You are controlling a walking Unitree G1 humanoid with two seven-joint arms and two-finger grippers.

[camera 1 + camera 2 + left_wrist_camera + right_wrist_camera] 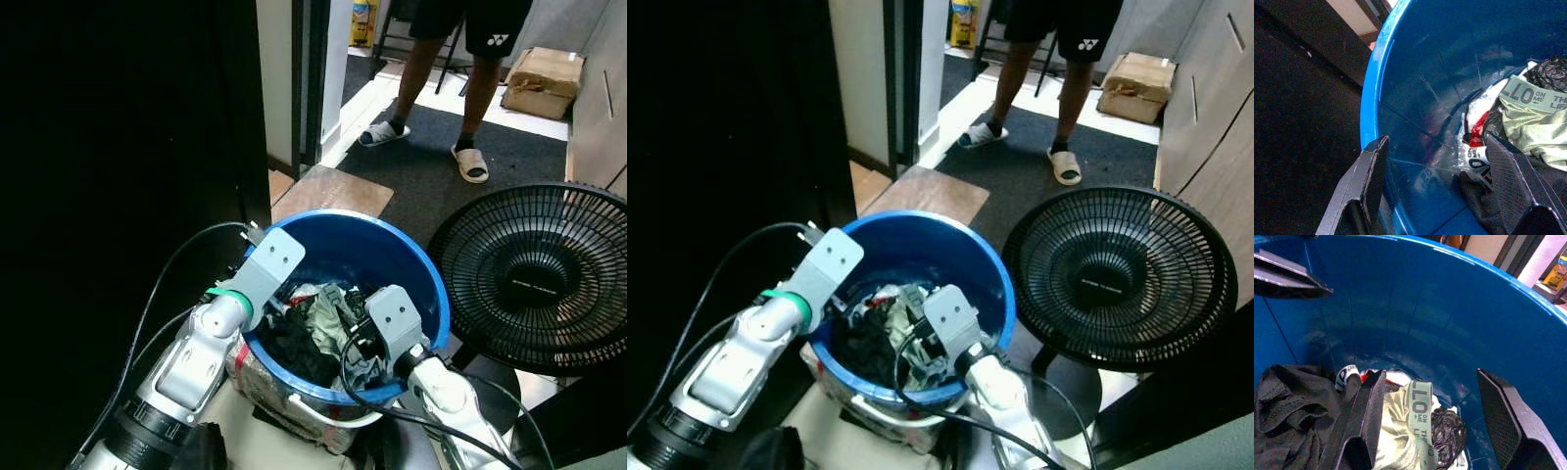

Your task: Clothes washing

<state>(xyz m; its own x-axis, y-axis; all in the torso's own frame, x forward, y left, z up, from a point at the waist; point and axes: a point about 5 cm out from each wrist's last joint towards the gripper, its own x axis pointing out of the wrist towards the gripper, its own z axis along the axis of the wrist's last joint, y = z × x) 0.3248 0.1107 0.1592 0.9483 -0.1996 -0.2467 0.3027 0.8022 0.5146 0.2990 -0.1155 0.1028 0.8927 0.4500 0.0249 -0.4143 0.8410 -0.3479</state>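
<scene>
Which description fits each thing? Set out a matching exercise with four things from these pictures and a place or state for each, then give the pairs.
Things:
1. blue bucket
2. black fan
3. left gripper
4. cardboard box

Descriptions:
A. on the floor beside a person's feet
B. open, straddling the bucket's rim
C. holds a heap of clothes
D. stands to the right of the bucket

Pairs: 1-C, 2-D, 3-B, 4-A

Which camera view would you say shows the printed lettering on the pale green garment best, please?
The left wrist view: the pale green garment has its band lettering large and lit there. The right wrist view shows the band narrower; both eye views show the garment small, lettering unreadable, in the blue tub.
</scene>
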